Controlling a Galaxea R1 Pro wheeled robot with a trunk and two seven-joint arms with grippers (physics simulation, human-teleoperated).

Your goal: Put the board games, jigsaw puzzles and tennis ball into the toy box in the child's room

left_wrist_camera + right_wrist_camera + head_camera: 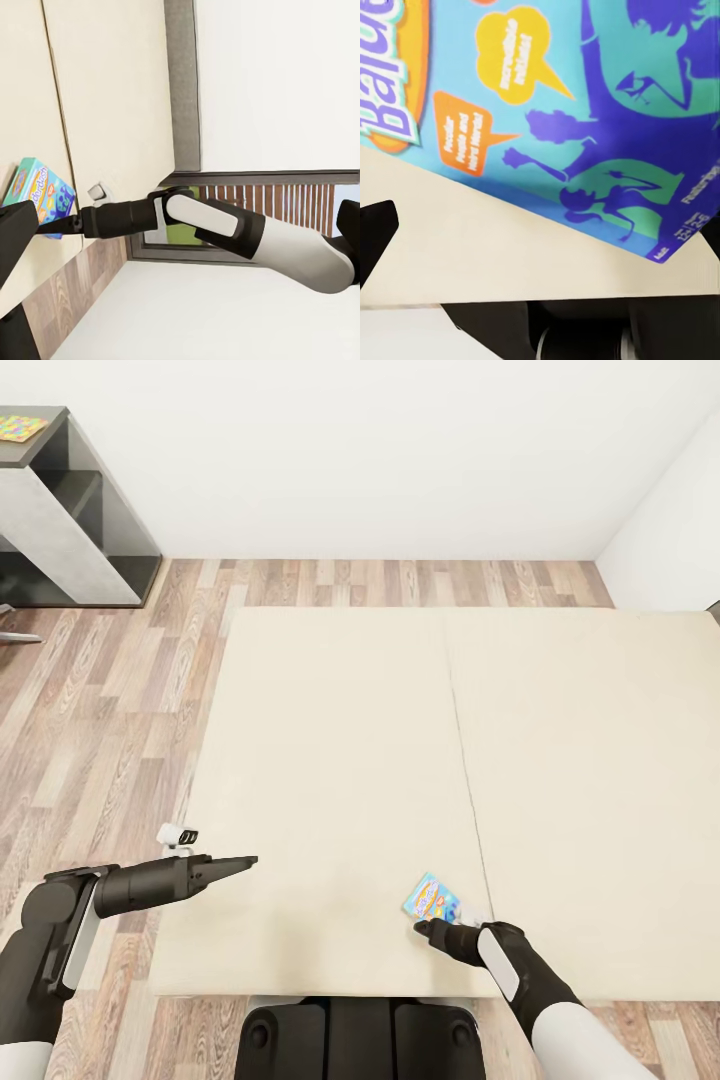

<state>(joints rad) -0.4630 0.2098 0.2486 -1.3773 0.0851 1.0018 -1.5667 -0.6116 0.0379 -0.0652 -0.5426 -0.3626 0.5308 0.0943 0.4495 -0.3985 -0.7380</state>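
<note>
Right gripper [425,926] sits at the near edge of the blue game [433,900], with its tips just at the box's corner. Whether its jaws are spread or clamped cannot be told — the head view shows only a dark tip, and the right wrist view shows one finger beside the cover and no clear hold. Left gripper [243,862] hovers over the bed's left side, well apart from the game; it is wide open and holds nothing.

What could go wrong: the game is thin and lies flat on the soft bed [350,740], so the fingers may push it forward instead of getting under an edge. It may also tilt and slip out of a corner grip, because the hold would be far from the middle.

Bed is the largest thing, plain cream with a seam down the middle. Far at the left stands the table [60,520] — a jigsaw [20,428] lies on its dark top. Game is small, a flat box with a bright blue cover, orange speech bubbles and dark blue cartoon figures, lying near the bed's front edge.
</note>
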